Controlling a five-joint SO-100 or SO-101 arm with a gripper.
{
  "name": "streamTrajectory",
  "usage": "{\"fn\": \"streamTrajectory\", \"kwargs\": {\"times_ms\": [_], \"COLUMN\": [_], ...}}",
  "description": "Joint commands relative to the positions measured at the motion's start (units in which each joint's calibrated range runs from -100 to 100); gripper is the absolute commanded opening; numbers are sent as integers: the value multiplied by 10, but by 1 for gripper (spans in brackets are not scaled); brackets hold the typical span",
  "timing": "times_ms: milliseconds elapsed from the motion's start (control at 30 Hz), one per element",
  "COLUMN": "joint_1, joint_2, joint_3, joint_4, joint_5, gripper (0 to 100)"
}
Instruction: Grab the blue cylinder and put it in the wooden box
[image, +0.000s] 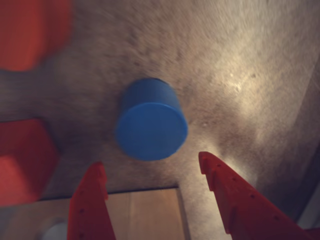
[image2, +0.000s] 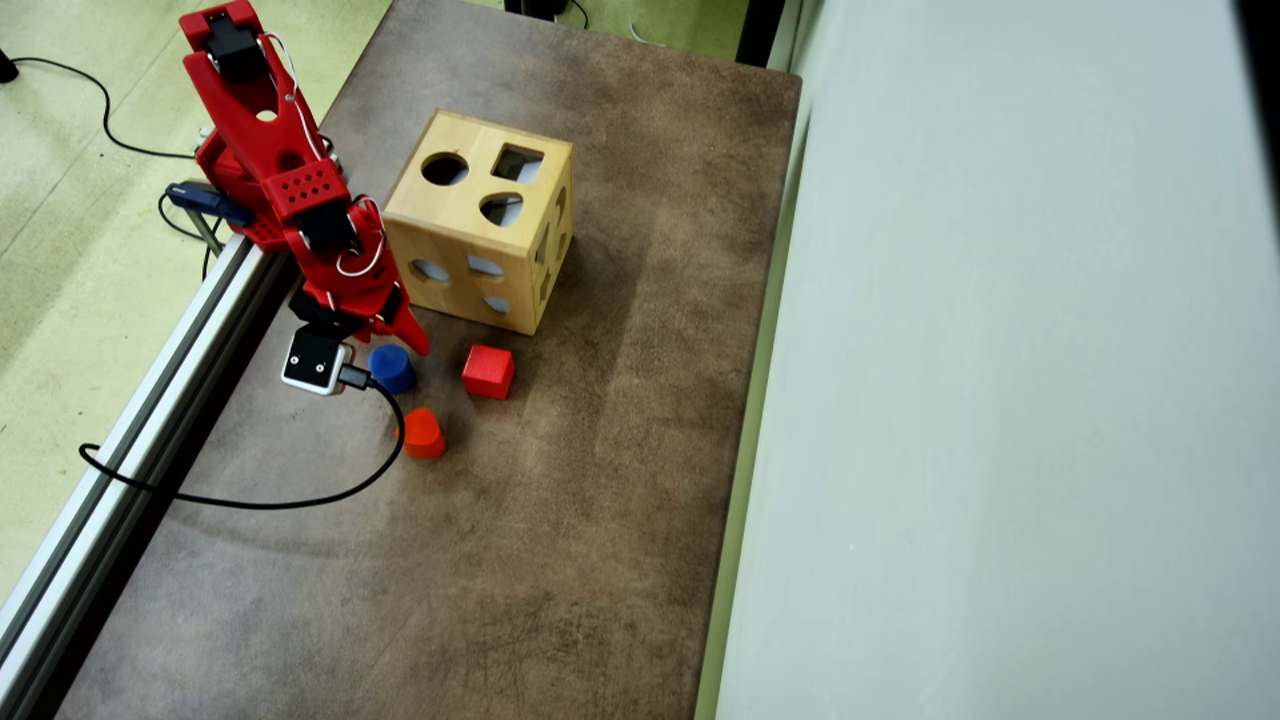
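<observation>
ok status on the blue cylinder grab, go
Gripper open, fingers astride but short of the blue cylinder, no contact. Cylinder upright on the table, loose. Wooden box close behind gripper. Red cube and orange-red block beside, not blocking.

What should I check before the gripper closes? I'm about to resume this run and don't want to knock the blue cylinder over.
1. Jaws open: ok; gripper spread wide in the wrist view.
2. Blue cylinder upright: ok.
3. Cylinder between the fingers: not ok; it sits beyond the tips.
4. Red cube and orange-red block clear: ok, both apart.
5. Wooden box round hole unobstructed: ok.
6. Gripper height over table: cannot tell.
</observation>
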Motion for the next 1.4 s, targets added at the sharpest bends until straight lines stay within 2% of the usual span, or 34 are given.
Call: {"fn": "streamTrajectory", "kwargs": {"times_ms": [0,600,800,1367], "joint_1": [4,5,22,26], "joint_2": [6,35,35,36], "joint_3": [-8,-15,-14,-14], "joint_4": [2,-11,-53,-56], "joint_5": [-2,-3,0,-2], "gripper": [30,30,30,29]}}
